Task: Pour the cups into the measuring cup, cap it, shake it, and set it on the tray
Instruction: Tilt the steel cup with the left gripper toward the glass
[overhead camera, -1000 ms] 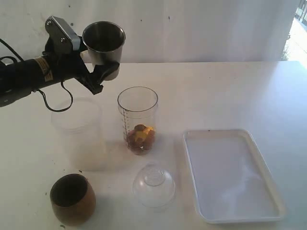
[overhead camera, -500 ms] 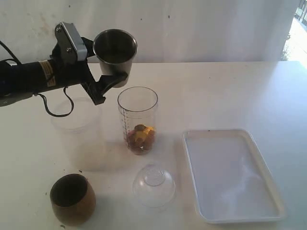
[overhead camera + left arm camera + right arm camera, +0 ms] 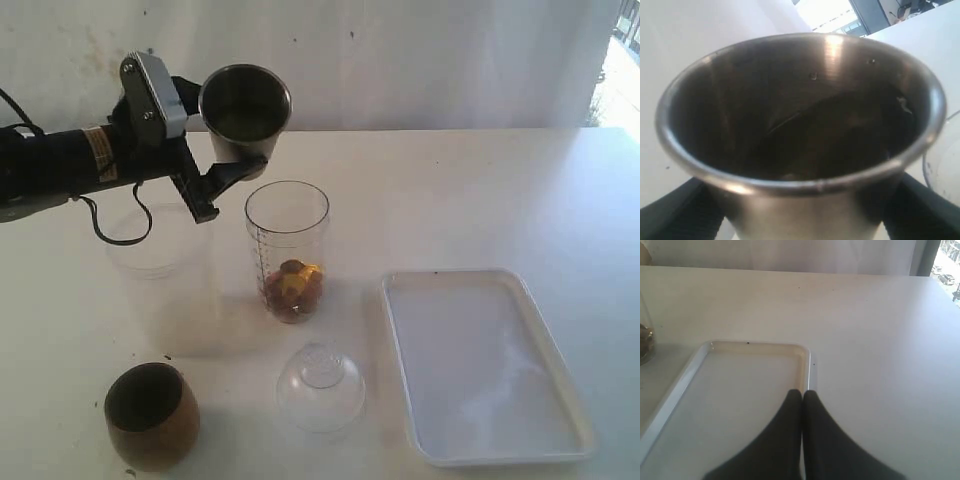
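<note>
Steel tumbler (image 3: pixel 245 110) in the air, up by the measuring cup (image 3: pixel 288 250).

On the left of the white table (image 3: pixel 450 190), a frosted translucent cup (image 3: pixel 160 275) stands behind a brown wooden cup (image 3: pixel 150 415) whose inside is dark. The left arm reaches in level from the left, and the left gripper (image 3: pixel 238 148) clasps the tumbler's lower wall with its jaws spread wide around it. The tumbler is near upright, just up and left of the measuring cup's mouth; what it holds I cannot tell. The measuring cup stands upright with yellow and red pieces (image 3: pixel 293 285) at its bottom. The clear cap (image 3: pixel 320 385) lies in front of it, and the white tray (image 3: pixel 480 370) is to the right. In front of the tray, the right gripper (image 3: pixel 801 397) has its fingers pressed together on nothing.
</note>
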You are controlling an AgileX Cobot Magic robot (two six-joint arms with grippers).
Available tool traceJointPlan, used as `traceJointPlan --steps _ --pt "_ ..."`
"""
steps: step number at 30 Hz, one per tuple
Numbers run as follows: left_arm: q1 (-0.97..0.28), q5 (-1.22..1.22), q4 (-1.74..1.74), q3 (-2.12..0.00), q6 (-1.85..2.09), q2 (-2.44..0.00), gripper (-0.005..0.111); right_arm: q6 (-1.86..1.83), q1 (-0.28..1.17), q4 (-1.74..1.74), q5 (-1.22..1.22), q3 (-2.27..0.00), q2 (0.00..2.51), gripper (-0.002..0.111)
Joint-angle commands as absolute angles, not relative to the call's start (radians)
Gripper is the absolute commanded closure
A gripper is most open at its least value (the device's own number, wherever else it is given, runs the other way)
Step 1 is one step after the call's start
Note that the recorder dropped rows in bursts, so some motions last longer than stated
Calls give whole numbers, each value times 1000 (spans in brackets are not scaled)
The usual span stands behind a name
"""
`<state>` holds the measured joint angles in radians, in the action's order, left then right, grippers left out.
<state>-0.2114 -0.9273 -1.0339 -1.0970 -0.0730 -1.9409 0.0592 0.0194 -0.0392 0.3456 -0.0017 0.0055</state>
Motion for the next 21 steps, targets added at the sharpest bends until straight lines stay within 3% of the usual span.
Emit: traceJointPlan --steps 1,21 --pt "-214 -1027 -988 -1124 -66 -1929 107 59 20 -44 343 0 0 108" --pt "-226 -1017 -1008 -1166 -55 -1929 107 59 20 -44 343 0 0 108"
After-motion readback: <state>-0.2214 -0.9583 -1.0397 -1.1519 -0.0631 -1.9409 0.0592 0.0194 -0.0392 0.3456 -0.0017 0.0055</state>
